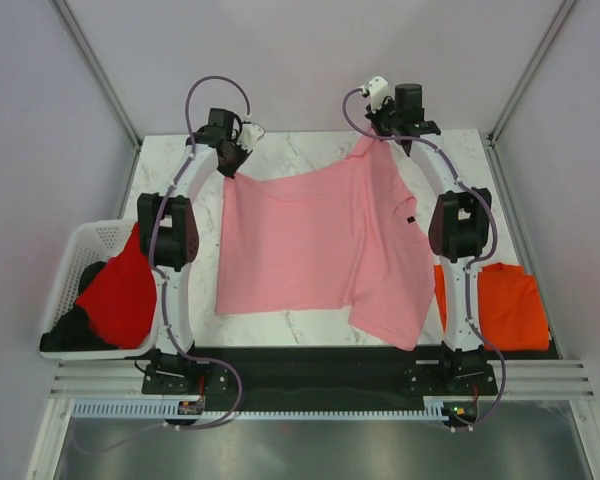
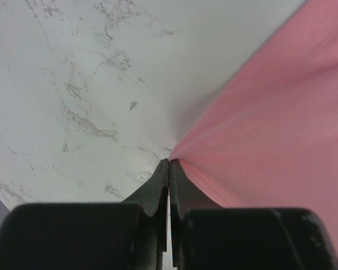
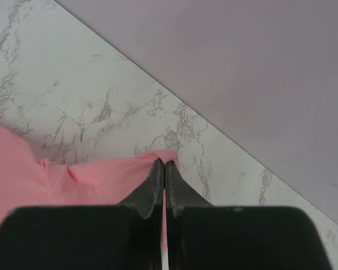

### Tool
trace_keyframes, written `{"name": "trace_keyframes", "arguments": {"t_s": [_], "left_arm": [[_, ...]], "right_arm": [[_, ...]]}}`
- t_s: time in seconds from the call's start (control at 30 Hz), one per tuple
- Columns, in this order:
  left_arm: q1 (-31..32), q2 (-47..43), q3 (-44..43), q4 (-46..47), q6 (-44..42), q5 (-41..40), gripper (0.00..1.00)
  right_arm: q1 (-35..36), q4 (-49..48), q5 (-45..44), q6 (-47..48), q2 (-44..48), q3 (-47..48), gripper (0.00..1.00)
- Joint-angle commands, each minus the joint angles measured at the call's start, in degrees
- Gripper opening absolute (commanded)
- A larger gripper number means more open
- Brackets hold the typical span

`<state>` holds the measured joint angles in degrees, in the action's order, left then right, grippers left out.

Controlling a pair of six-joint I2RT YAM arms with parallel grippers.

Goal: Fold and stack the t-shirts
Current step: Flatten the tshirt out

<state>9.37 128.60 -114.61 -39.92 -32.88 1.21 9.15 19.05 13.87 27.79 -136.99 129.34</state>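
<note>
A: Fingers [image 2: 158,194], left wrist view — shut?
B: Clamped flat on a corner of the pink t-shirt [image 2: 270,140]. Right wrist view: same tight pinch on a far edge.
A: From above?
B: Spread across the table [image 1: 300,145] between left gripper [image 1: 230,170] and right gripper [image 1: 380,138]. Likely soft, light, limp — best gripped at hems, kept taut.

No readable text, labels or signs visible.
</note>
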Motion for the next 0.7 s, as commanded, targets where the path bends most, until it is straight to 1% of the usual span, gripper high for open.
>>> {"name": "trace_keyframes", "arguments": {"t_s": [0.0,0.13,0.2,0.33,0.47,0.67], "left_arm": [[-0.05,4.98,-8.23,1.95,-1.04,-3.40,0.02],[-0.49,7.54,-13.79,3.27,1.94,-4.99,0.02],[-0.58,7.29,-14.15,5.80,2.47,-4.64,0.02],[-0.58,7.02,-14.85,7.66,3.26,-3.59,0.02],[-0.84,6.32,-15.21,9.77,4.67,-4.82,0.02],[-0.84,6.58,-14.16,9.86,2.48,-5.26,0.02]], "right_arm": [[-0.09,-5.59,-5.06,0.33,-2.67,3.55,0.00],[-0.09,-7.62,-7.89,0.42,-4.60,4.43,0.00],[-0.01,-8.23,-7.80,0.33,-5.48,4.43,0.00],[0.17,-9.11,-8.85,0.60,-6.97,5.31,0.00],[0.17,-10.52,-10.61,0.33,-8.73,6.45,0.00],[0.34,-10.52,-10.09,-0.11,-8.65,5.93,0.00]]}}
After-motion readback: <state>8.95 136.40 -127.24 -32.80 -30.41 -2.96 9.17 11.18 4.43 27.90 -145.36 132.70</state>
